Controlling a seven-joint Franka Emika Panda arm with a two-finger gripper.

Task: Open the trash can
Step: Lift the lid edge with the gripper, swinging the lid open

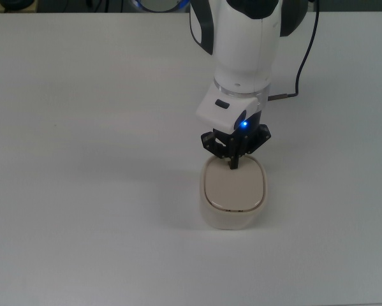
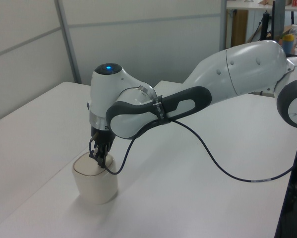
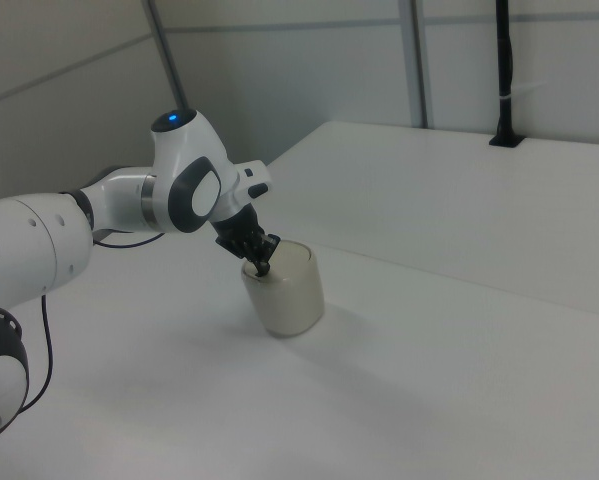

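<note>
The trash can (image 1: 233, 201), a small cream-white bin with rounded corners and a flat beige lid (image 1: 234, 189), stood on the white desk (image 1: 88, 159). In the top view it sat a little toward the top view's right of the middle and nearer the lower edge; in the left view it was low at the left view's left (image 2: 94, 183), and in the right view it stood near the centre (image 3: 284, 288).

The tool (image 1: 234, 164) pointed at a slant down at the lid's far rim, at the top edge of the lid as the top view showed it. Its two black fingers were drawn together into one narrow tip, with no gap visible between them and nothing held. That tip met the lid at the rim; the tool itself covered the exact spot it touched. In the left view the tool (image 2: 100, 161) stood on the lid's edge nearest the arm, and in the right view (image 3: 261, 265) it came down at the lid's edge toward the right view's left.

A blue light (image 1: 243, 125) glowed on the tool's body just above the fingers. The white arm (image 2: 222, 74) reached in from the left view's right, and a black cable (image 2: 212, 158) drooped from it over the desk. The lid lay flat and shut on the bin.
</note>
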